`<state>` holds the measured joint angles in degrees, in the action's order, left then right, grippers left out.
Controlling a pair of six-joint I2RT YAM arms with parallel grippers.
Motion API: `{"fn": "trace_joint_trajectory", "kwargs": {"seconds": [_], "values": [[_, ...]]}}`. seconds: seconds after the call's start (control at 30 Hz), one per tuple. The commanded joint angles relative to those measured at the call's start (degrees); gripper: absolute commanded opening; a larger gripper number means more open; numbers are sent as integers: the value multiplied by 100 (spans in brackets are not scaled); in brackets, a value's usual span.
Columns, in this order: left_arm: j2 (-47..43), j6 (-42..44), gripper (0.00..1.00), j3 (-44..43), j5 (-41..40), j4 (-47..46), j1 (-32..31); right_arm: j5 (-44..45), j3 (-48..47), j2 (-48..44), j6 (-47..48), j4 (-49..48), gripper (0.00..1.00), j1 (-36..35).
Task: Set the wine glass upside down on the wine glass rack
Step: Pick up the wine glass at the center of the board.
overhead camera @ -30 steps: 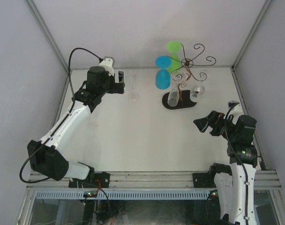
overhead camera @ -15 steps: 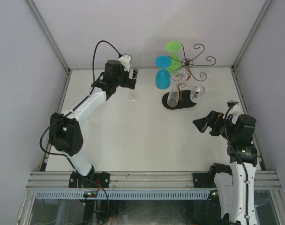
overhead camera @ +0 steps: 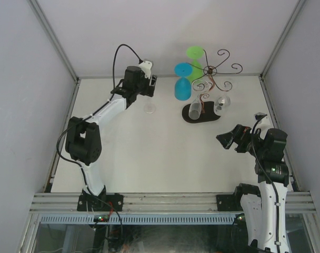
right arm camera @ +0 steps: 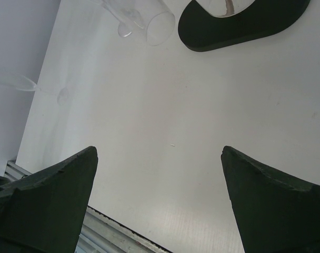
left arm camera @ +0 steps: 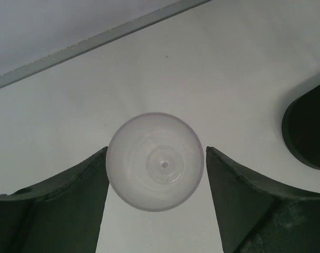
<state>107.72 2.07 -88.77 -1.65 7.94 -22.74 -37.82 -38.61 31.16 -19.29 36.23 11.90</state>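
**Clear glass between the left tool's jaws, rack at the far edge**

One wine glass rack (overhead camera: 205,118) stands at the far edge of the counter (overhead camera: 149,153), right of centre. It is dark-brown wire with curled spiral arms on a black oval base. One blue glass (overhead camera: 182,88) and one green glass (overhead camera: 195,54) sit at its arms. Two clear glasses (overhead camera: 193,110) are by its base. One clear wine glass (left arm camera: 155,161) stands upright left of the rack, flanked by the left tool (left arm camera: 156,153); I cannot tell whether the jaws touch it. The right tool (right arm camera: 159,148) is spread wide and empty.
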Motion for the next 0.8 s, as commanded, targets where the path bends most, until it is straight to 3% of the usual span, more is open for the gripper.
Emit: {"fn": "trace_joint_trajectory", "kwargs": {"seconds": [0.0, 0.13, 0.4, 0.53, 0.77], "values": [[20, 40, 72, -354, 37, -412, 1, -63, -17, 13, 87, -186, 100, -29], [-9, 48, 64, -336, 0, -443, 0, -59, -19, 13, 98, -184, 100, -30], [-609, 20, 60, 91, -17, -522, -10, 13, -15, -43, 22, -192, 100, -16], [-1240, -67, 58, 519, -89, -583, -105, 349, -19, -178, -328, -241, 100, 20], [-2796, -234, 52, 1447, -435, -575, -547, -81, -15, -243, -575, -403, 100, 40]]}}
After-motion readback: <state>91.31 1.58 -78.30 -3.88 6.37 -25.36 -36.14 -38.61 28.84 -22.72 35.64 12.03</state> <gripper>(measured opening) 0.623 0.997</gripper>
